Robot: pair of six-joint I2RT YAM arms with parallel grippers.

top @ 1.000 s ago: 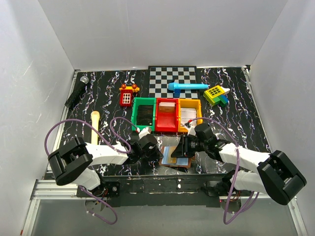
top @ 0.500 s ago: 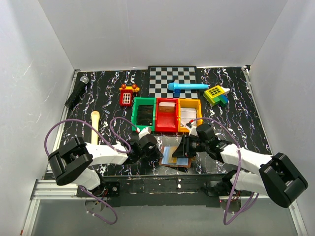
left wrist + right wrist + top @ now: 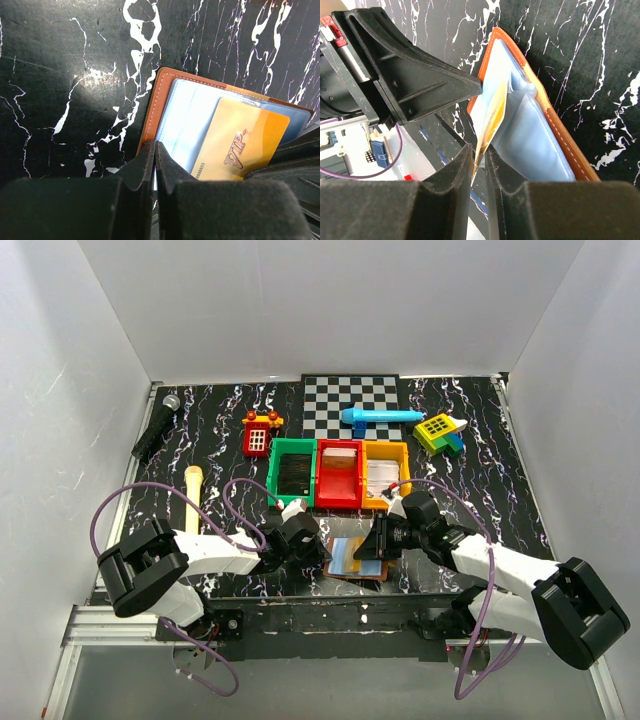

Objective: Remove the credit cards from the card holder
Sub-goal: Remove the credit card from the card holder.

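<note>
i see the brown card holder lying open on the black marbled table, near its front edge between my grippers. my left gripper has its fingers pressed together, tips at the holder's left edge. my right gripper pinches the gold card by its edge, the card slanting up off the pale blue inner panel.

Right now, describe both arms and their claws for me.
The left arm and right arm have white links joined by bulky black joint housings. A thin purple cable loops loosely along each. The left claw and right claw have matte black fingers, wedge-shaped with ribbed triangular sides. No markings are readable.
</note>
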